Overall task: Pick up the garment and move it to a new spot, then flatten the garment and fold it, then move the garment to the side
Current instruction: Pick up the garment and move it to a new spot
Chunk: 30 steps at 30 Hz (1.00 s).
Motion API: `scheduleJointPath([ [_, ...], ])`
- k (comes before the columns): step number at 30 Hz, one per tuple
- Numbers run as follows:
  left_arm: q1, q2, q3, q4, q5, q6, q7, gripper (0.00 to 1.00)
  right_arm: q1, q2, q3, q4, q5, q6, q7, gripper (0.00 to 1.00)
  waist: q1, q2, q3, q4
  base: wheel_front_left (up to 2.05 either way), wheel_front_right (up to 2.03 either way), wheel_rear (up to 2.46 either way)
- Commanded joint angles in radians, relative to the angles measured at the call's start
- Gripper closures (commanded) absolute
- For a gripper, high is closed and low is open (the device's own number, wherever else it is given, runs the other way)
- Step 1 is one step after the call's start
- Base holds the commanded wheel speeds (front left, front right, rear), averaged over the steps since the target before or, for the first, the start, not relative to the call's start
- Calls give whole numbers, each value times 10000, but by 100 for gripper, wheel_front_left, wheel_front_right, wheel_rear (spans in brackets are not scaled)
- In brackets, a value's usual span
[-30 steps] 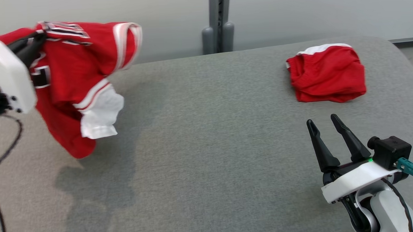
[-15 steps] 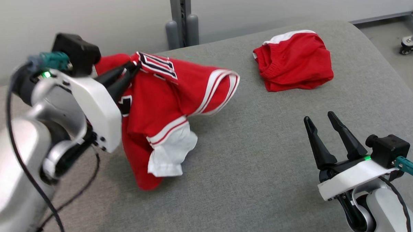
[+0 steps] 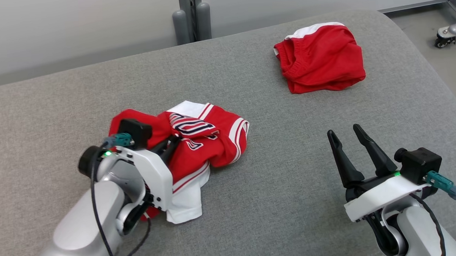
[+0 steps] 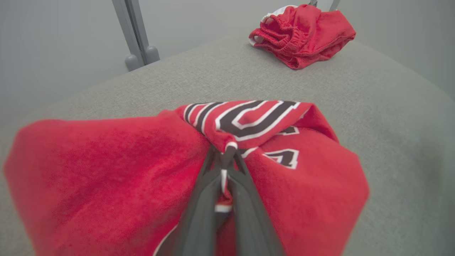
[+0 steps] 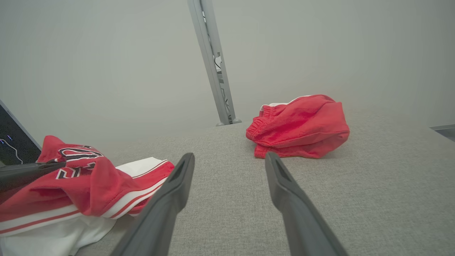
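Note:
The garment [image 3: 209, 143] is a red jersey with white trim and black lettering, lying crumpled on the grey surface left of centre. My left gripper [image 3: 174, 139] is shut on a bunched fold of it near the lettering; the left wrist view shows the fingers [image 4: 204, 193] pinching red cloth of the garment [image 4: 106, 170]. My right gripper [image 3: 342, 133] stands open at the lower right, well clear of the jersey, with nothing between its fingers [image 5: 174, 192]. In the right wrist view the garment [image 5: 85, 177] lies at the left.
A second red piece of clothing [image 3: 322, 58] with a white edge lies bunched at the back right of the grey padded table [image 3: 275, 179]. A grey post [image 3: 188, 15] stands behind the table. A wheeled base [image 3: 446, 33] sits on the floor at far right.
My left arm has swung in from the left and come down, bringing the jersey from hanging in the air to resting on the table. The head camera has also shifted. The right gripper stays as it was.

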Motion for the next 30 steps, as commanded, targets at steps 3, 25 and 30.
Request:
scheduleJointPath([
  [3, -341, -484, -148, 1034, -41, -274, -570, 71, -46, -192, 45, 135, -16, 3, -86, 0, 0, 0, -82, 170, 0, 0, 0],
  [25, 529, 1055, 1054, -1898, -170, 1095, -2098, 0, 630, -465, -666, -87, -151, 3, -53, 0, 0, 0, -1148, 1564, 0, 0, 0],
  [30, 1621, 1875, 1848, -3393, -215, 2015, -2563, 0, 850, -405, -1259, -485, -404, 3, -90, 0, 0, 0, -1260, 1786, 0, 0, 0],
])
